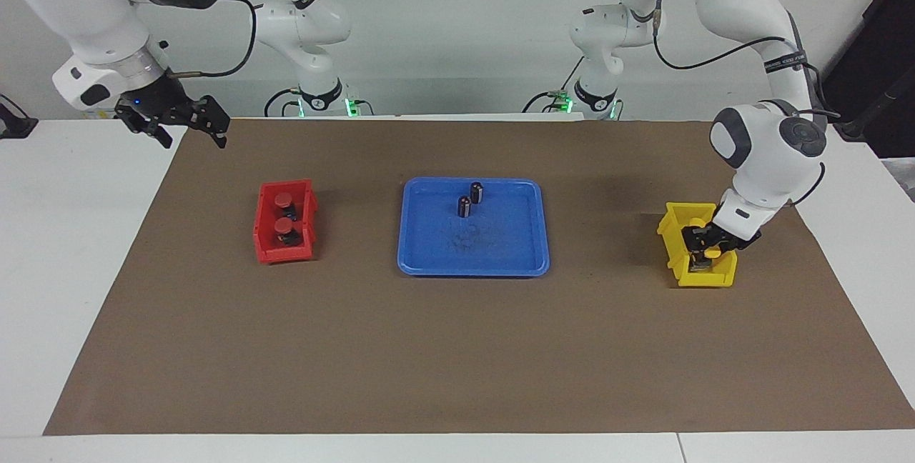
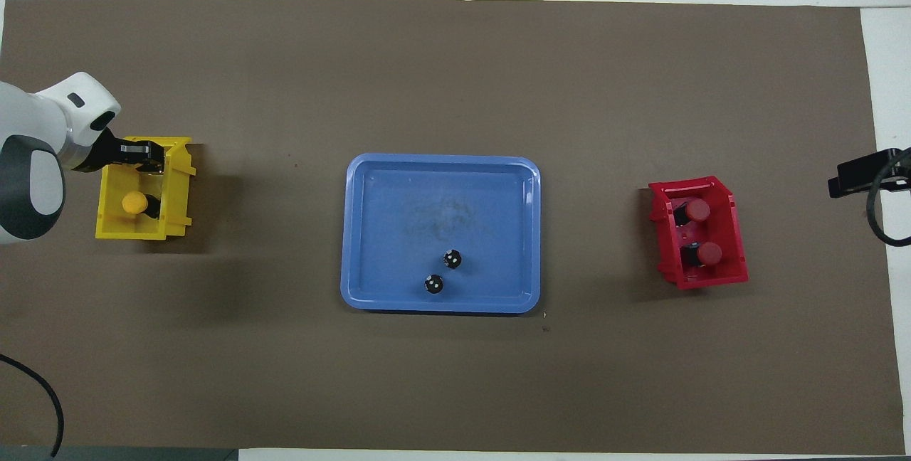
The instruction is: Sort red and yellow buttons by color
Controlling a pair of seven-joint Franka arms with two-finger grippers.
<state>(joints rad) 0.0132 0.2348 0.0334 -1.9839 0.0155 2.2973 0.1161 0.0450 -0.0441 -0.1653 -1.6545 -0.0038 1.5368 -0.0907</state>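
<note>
White wall and cabling were seen at the robots' end, and brown paper point(image 1: 457, 349) was spread across the white desk point(image 1: 64, 234). At the middle of the paper a blue tray point(image 1: 500, 263) was laid, and two small dark cylinders point(image 1: 470, 200) were stood upright in the part of it nearest the robots' edge, close together but apart.

Toward the right arm's end of the desk a red bin point(image 1: 266, 238) was set, and both red buttons point(image 2: 694, 232) were found inside it, one nearer to the robots than the other, caps up. Toward the left arm's end a yellow bin point(image 2: 114, 226) was placed, and one yellow button point(image 2: 134, 203) was lying in its nearer half, cap plainly shown from overhead.

The left tool point(image 1: 705, 251) was lowered into the yellow bin, over the half farther from the robots, and it was pinched narrow on the second yellow button point(image 1: 712, 251), of which only a sliver of yellow cap was made out between the fingers. Whether that button was resting on the bin's floor could not be told.

The right tool point(image 1: 187, 128) was held up in the air over the middle of the paper's edge at the right arm's end, its fingers spread wide and nothing carried; that arm was kept waiting.
</note>
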